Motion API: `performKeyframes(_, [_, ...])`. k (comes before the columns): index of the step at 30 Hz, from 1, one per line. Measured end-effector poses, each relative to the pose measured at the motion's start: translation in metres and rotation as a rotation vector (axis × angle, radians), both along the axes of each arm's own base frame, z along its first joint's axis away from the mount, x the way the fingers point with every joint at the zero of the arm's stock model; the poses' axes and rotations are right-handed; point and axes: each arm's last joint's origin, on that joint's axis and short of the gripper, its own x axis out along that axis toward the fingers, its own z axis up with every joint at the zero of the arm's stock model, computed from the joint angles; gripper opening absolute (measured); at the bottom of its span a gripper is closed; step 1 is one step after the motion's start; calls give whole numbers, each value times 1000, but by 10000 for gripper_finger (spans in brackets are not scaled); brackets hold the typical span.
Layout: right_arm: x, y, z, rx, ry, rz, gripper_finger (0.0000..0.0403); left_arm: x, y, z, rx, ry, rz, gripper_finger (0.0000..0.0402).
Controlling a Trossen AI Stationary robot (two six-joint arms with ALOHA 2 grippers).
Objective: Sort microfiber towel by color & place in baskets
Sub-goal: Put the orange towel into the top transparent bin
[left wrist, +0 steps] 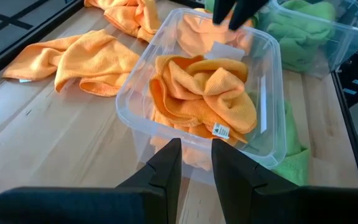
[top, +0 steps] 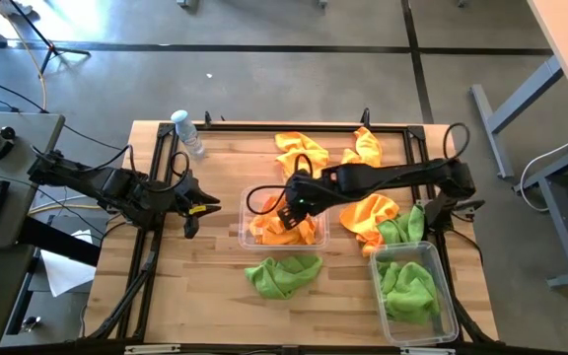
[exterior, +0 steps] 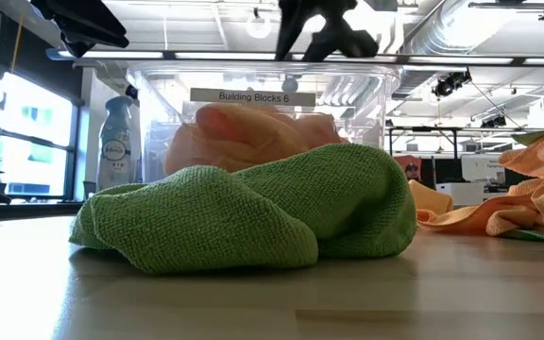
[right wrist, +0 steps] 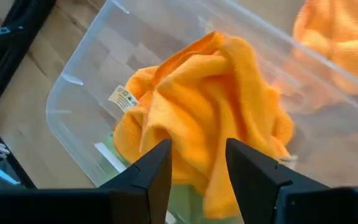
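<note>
High view, air freshener bottle [top: 187, 132] beside left arm

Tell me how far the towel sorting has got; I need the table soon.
Done: orange towels lie in the middle basket, green towels in the right basket. In hand: the right hand hangs open over the orange pile, holding nothing; the left hand waits beside it. Left: two green towels and several orange towels on the table.
</note>
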Motion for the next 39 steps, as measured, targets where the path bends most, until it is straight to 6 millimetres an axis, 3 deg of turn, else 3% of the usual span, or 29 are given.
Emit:
performKeyframes(4, [-11,-1,9,-44,24,48,147,0,0,0,0,0,0,75])
performKeyframes(12, [-21,-2,5,-57,130,73,141,0,0,0,0,0,0,75])
performKeyframes(22, [-27,9,4,-104,185,204,7,0,0,0,-7,-1,4,75])
performKeyframes(32, [-43,26,3,-139,306,312,2,0,0,0,-6,-1,4,75])
performKeyframes(39, [-65,30,26,-229,271,313,1,0,0,0,-6,-1,4,75])
